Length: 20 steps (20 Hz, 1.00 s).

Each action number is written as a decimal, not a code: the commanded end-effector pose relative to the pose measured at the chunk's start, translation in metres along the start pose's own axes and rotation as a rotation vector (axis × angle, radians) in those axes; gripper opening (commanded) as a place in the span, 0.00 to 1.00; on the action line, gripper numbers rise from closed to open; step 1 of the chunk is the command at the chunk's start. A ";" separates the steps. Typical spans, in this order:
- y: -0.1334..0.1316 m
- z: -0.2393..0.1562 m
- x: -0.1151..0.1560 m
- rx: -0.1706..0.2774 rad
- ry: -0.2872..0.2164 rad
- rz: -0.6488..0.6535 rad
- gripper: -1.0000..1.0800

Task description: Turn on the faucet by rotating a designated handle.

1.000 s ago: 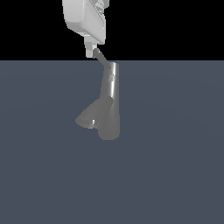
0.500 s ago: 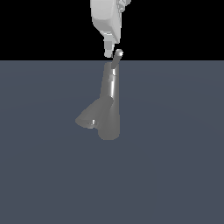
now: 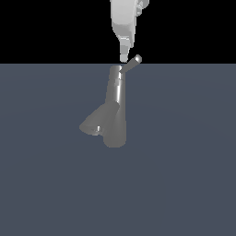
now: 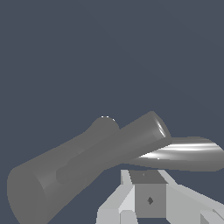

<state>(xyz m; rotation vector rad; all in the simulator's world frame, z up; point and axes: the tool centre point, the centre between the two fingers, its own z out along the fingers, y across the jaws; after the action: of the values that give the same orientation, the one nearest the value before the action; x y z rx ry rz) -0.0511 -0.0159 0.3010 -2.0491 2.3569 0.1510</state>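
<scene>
The grey metallic faucet [image 3: 115, 106] stands on the dark floor, with its wide conical spout [image 3: 94, 124] branching toward the exterior view's left. The thin handle [image 3: 132, 63] sticks up and to the exterior view's right from the cap. My white gripper [image 3: 123, 56] comes down from above. Its narrow tip is just above the cap, close against the handle's left side near its base. The fingers look pressed together and hold nothing. In the wrist view, grey faucet parts [image 4: 109, 148] fill the lower half beyond my fingers [image 4: 148, 199]; I cannot tell which part is the handle there.
A flat dark grey-blue floor [image 3: 184, 184] surrounds the faucet. The background above its far edge is black. No other objects are in view.
My gripper has moved toward the exterior view's right. The handle has swung with it, from pointing up-left to pointing up-right.
</scene>
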 end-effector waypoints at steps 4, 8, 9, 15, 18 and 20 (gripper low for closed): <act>-0.013 0.007 0.024 -0.001 -0.004 0.017 0.00; -0.021 0.010 0.037 -0.001 -0.004 0.022 0.00; -0.022 0.011 0.040 -0.001 -0.003 0.023 0.00; -0.033 0.015 0.059 -0.001 -0.003 0.030 0.00; -0.039 0.017 0.068 -0.001 -0.002 0.034 0.00; -0.042 0.018 0.074 -0.002 -0.002 0.036 0.00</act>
<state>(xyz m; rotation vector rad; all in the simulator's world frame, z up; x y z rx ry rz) -0.0173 -0.0646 0.2815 -2.0531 2.3453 0.1471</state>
